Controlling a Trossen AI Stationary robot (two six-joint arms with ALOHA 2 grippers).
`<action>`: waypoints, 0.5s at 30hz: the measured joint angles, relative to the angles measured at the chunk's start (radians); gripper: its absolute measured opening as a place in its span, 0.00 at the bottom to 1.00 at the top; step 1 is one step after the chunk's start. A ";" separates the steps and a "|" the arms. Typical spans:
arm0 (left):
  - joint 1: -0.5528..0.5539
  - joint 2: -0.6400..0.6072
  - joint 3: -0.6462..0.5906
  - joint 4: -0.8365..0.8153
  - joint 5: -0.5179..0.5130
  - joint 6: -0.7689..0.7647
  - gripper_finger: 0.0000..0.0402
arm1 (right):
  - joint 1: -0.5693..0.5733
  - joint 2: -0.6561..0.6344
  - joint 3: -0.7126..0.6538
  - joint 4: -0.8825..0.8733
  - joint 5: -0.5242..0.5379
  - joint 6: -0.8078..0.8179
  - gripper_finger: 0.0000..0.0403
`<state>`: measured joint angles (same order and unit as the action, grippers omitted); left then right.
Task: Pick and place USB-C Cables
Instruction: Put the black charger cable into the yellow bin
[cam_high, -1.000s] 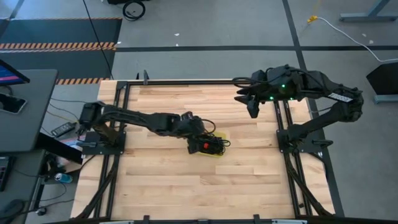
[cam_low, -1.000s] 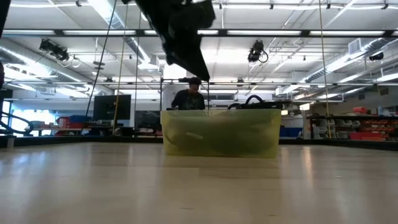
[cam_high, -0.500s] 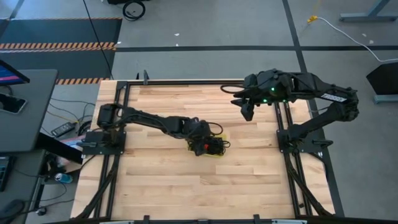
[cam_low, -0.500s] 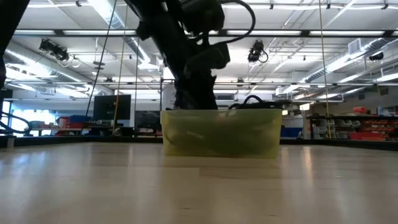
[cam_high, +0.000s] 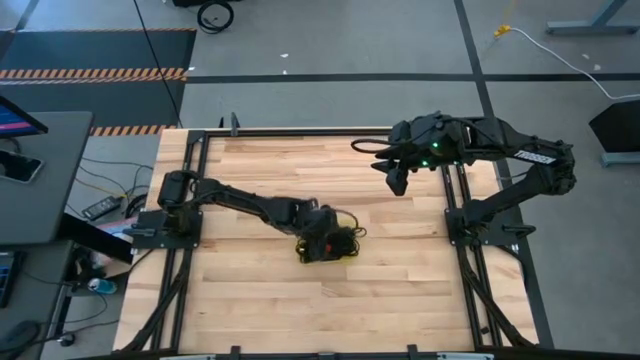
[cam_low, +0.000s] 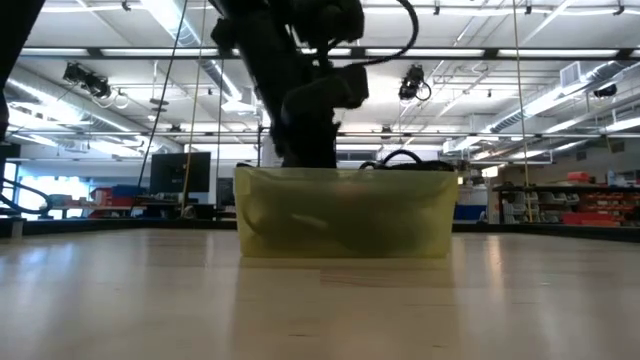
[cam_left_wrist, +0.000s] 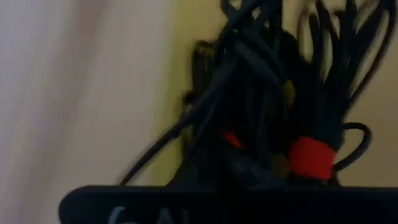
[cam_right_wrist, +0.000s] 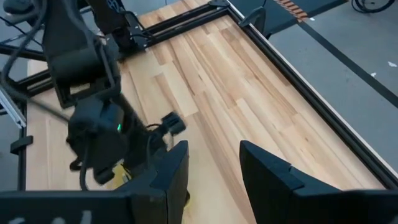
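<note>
Reaching into yellow bin (cam_low: 345, 215) | left gripper (cam_high: 322, 243) | USB-C cables (cam_left_wrist: 280, 118)

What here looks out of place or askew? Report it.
Only a few USB-C cables loop up over the rim of the yellow bin. The left hand is down inside that bin; the right hand hangs apart.

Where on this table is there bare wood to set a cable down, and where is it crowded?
Bare wood lies between the yellow bin and the near table edge. It is crowded mid-table, where the left gripper sits over the cables. The right gripper hovers far right.
</note>
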<state>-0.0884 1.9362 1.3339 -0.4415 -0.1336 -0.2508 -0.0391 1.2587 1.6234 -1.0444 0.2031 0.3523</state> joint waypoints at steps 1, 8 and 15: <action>0.008 -0.008 0.010 -0.014 -0.001 0.013 0.00 | -0.001 0.000 0.000 -0.001 0.000 -0.002 0.37; 0.023 -0.028 0.089 -0.140 -0.004 0.027 0.00 | -0.001 0.000 0.000 -0.005 -0.011 -0.013 0.37; -0.022 -0.038 0.135 -0.257 -0.001 0.027 0.00 | -0.001 0.000 0.000 -0.006 -0.011 -0.036 0.37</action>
<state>-0.1106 1.8983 1.4687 -0.6989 -0.1345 -0.2234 -0.0399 1.2587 1.6234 -1.0500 0.1921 0.3165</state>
